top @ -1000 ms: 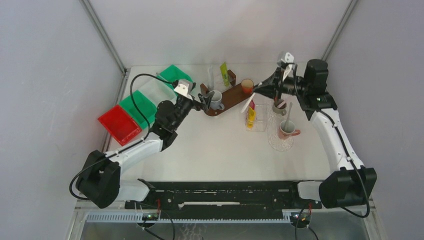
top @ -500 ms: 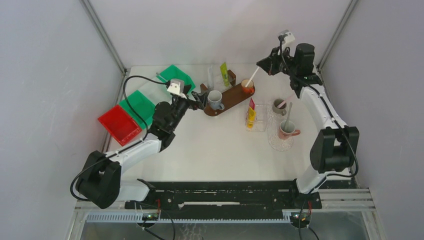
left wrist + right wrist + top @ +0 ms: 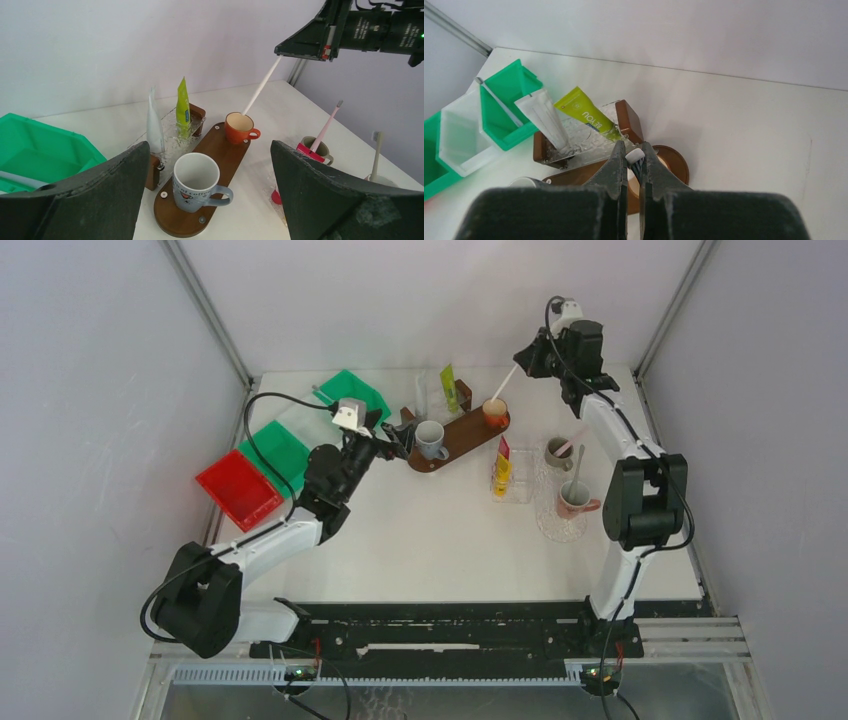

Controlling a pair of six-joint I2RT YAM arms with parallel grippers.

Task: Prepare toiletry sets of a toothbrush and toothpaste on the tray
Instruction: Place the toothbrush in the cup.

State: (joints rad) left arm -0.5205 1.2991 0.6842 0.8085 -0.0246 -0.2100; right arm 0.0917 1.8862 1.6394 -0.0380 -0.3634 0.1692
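The white toothbrush [image 3: 503, 386] leans with its low end in the orange cup [image 3: 494, 413] on the tray [image 3: 465, 430]. The right gripper [image 3: 520, 362] pinches its top; I think it should let go next. The left gripper [image 3: 398, 437] is wide open, holding nothing.

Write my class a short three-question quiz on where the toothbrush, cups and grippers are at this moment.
1. True or false: the grey mug on the wooden tray already contains a toothbrush.
2. The white toothbrush clamped by the right gripper has its lower end in: A the orange cup; B the grey mug; C no cup at all.
3. Which gripper stands open?
Key: 1 false, the mug is empty. 2 A. 3 the left gripper.
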